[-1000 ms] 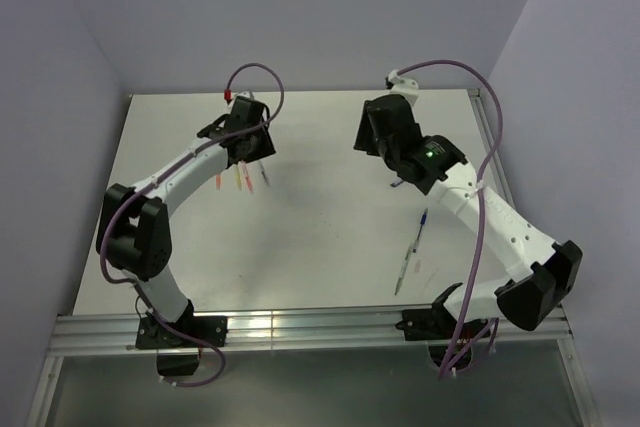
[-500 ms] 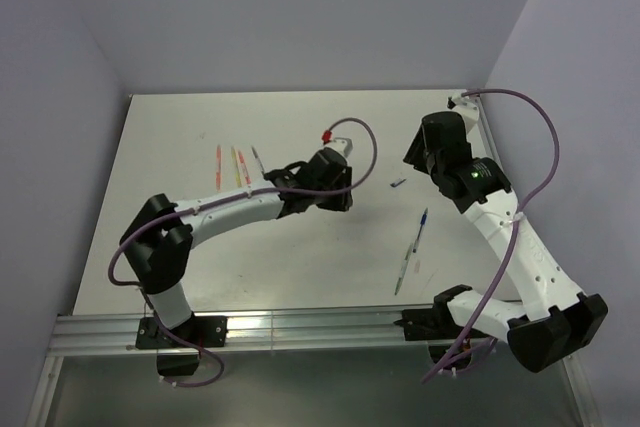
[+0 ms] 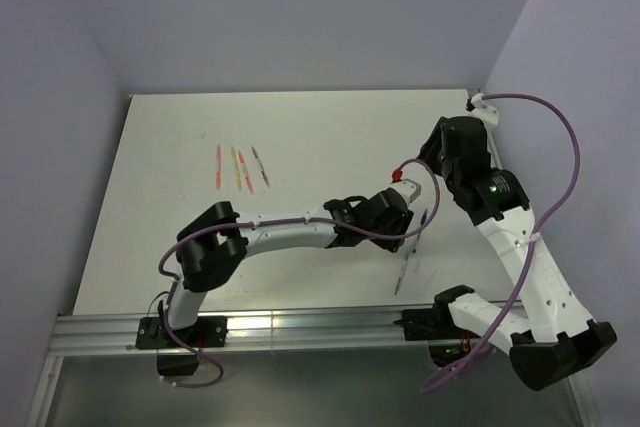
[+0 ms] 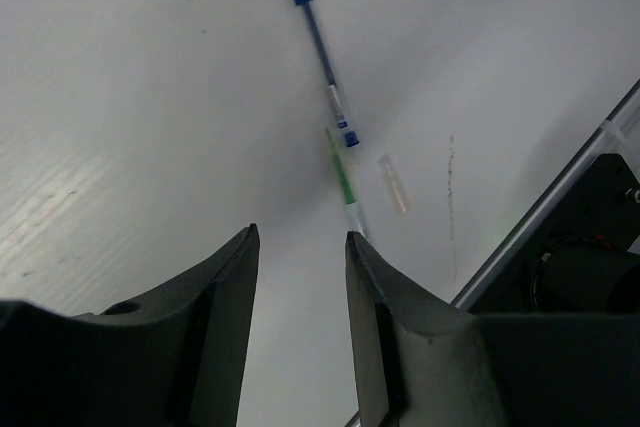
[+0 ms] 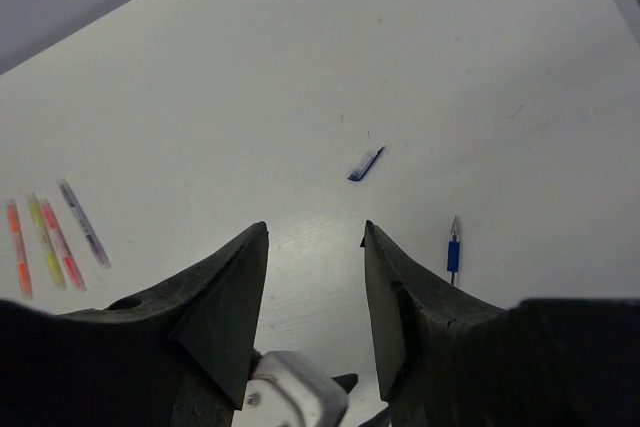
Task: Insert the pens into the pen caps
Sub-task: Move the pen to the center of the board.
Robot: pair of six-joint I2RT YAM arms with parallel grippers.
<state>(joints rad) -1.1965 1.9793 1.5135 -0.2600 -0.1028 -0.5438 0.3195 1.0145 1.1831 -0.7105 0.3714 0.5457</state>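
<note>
The left end effector [image 4: 300,239], jaws apart and empty, hovers over the thin blue stick pen [image 4: 320,42] and green-clear pen [image 4: 343,179] at the white bench [image 4: 120,97]'s right, with a tiny translucent cap [image 4: 393,185] just beside them. Pen pickup looks to be the step in hand; the next move calls for lowering, centring and closing. The right end effector [image 5: 315,229], jaws also apart, overlooks the short dark-blue cap [image 5: 366,163].

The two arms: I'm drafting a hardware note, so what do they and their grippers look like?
The left arm and right arm have white links and bulky black joint housings. A purple cable loops along each; the left one's ends at a red connector. A green light glows near the right wrist. The fingers are dark, tapered wedges.
</note>
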